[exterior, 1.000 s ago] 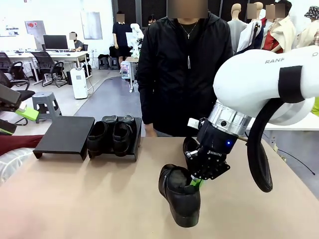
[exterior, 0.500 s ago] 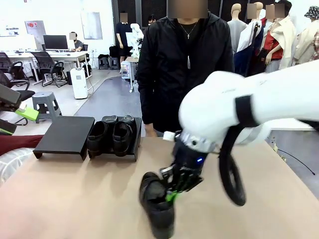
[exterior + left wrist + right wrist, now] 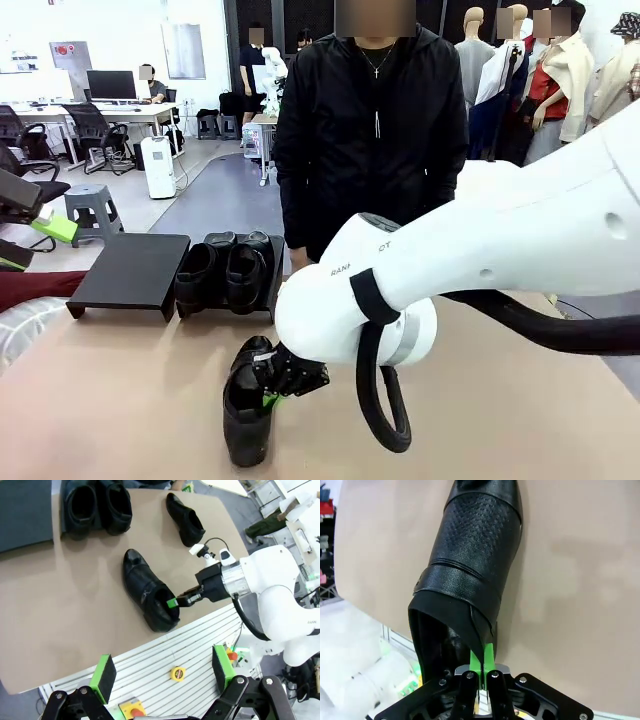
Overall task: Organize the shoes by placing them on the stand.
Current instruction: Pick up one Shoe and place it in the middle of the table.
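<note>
My right gripper (image 3: 285, 385) is shut on the collar edge of a higher-cut black shoe (image 3: 245, 410), low over the table's near left part. The right wrist view shows the green pads (image 3: 489, 655) pinching that shoe (image 3: 475, 555) at its rim, toe pointing away. Two low black shoes (image 3: 222, 272) sit side by side on the right-hand black stand (image 3: 272, 295). Beside it, the left stand (image 3: 130, 268) is bare. Another black shoe (image 3: 185, 512) lies on the table's far side. My left gripper (image 3: 162, 670) hangs open high above the near edge, well left of the held shoe (image 3: 147, 592).
A person in a black jacket (image 3: 370, 130) stands at the far side of the table. My right arm (image 3: 480, 260) stretches across the middle from the right. The near table edge (image 3: 100, 657) borders a white slatted surface holding a yellow tape roll (image 3: 176, 673).
My right arm has swung left across the table, carrying the shoe from right of centre to left of centre. The left gripper has stayed open.
</note>
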Action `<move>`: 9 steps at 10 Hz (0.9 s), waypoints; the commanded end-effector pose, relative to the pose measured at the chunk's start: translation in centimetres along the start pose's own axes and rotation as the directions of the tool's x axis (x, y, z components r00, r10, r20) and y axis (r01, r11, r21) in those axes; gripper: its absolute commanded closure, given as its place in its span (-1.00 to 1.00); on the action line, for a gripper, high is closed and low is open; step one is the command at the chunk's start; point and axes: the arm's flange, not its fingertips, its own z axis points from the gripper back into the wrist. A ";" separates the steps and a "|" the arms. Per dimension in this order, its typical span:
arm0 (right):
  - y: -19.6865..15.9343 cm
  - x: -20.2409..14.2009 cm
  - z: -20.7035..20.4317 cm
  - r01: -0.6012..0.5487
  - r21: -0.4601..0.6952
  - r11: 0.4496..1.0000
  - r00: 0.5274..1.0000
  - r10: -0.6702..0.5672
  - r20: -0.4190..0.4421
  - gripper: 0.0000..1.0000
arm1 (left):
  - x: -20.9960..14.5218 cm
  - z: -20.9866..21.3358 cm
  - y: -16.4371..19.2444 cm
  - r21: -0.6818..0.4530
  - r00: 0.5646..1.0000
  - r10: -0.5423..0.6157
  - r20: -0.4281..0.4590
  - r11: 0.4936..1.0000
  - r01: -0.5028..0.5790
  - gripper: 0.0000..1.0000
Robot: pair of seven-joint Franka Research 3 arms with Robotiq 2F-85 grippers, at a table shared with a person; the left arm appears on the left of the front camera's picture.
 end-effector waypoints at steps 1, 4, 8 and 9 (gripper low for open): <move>0.7 0.3 -0.2 0.058 0.034 0.998 0.998 -0.059 0.030 1.00 | 0.0 0.1 0.2 -0.019 1.000 -0.013 0.001 1.000 0.013 -1.00; 0.8 -0.2 0.4 0.068 0.059 0.996 0.997 -0.069 0.019 -0.92 | 0.0 0.1 0.2 -0.019 1.000 -0.013 0.001 1.000 0.013 -1.00; -2.2 -3.3 11.1 0.009 0.057 0.998 1.000 -0.009 0.010 -1.00 | 0.0 0.1 0.2 -0.019 1.000 -0.013 0.001 1.000 0.013 -1.00; -4.9 -3.8 15.5 -0.029 0.062 0.998 1.000 0.029 0.001 -1.00 | 0.0 0.1 0.2 -0.019 1.000 -0.013 0.001 1.000 0.013 -1.00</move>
